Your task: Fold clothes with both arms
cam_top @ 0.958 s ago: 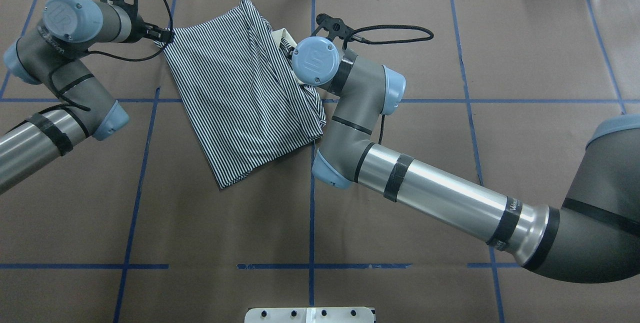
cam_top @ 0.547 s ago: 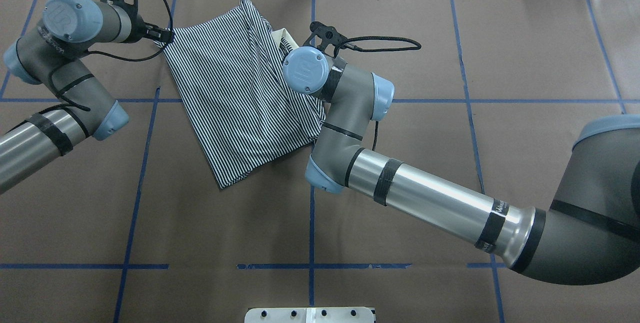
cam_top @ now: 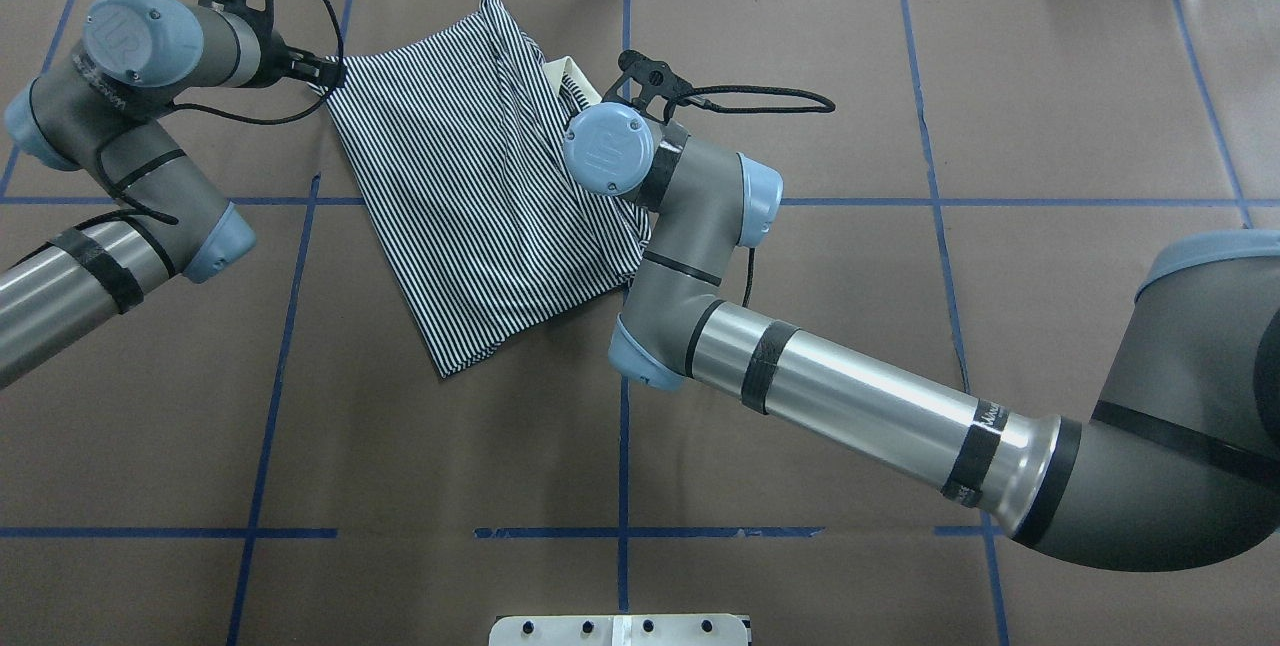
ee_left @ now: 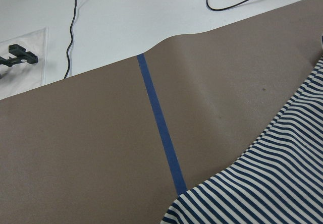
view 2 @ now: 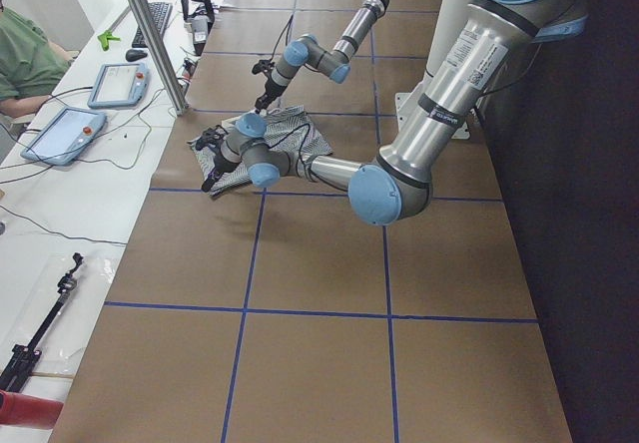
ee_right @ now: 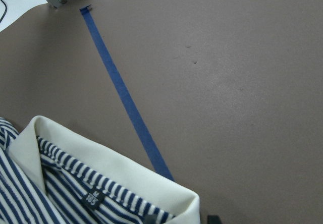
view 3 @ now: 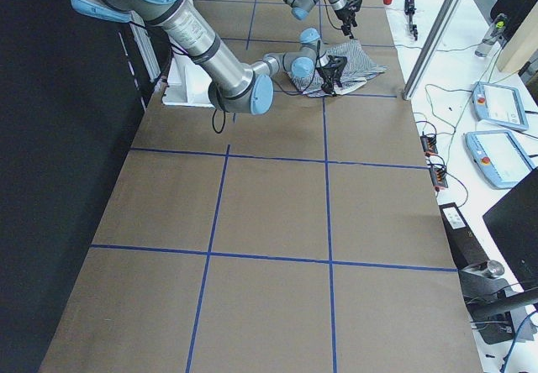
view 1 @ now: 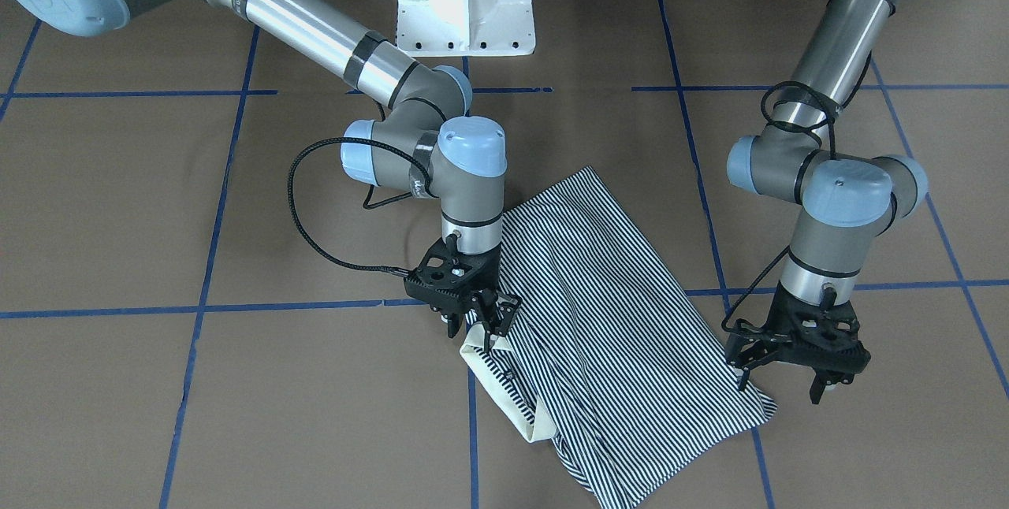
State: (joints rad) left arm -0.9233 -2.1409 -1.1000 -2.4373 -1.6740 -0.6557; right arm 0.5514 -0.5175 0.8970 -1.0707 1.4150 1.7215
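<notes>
Right arm (cam_top: 850, 396) shifted left, overlapping striped shirt (cam_top: 470, 196)

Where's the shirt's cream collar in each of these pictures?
Front-facing: collar lower centre.
Overhead: collar upper centre.
Left side: too small to tell.
Right side: too small to tell.
Left wrist: not in it.
Right wrist: collar bottom left.
Shared landmark: blue tape line beside it.

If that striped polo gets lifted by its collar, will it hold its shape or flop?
Probably flops: the shirt lies in soft folds flat on the table. The cream collar holds a raised edge, so it seems somewhat stiffer. Thin layers suggest it's light and may unfold.
</notes>
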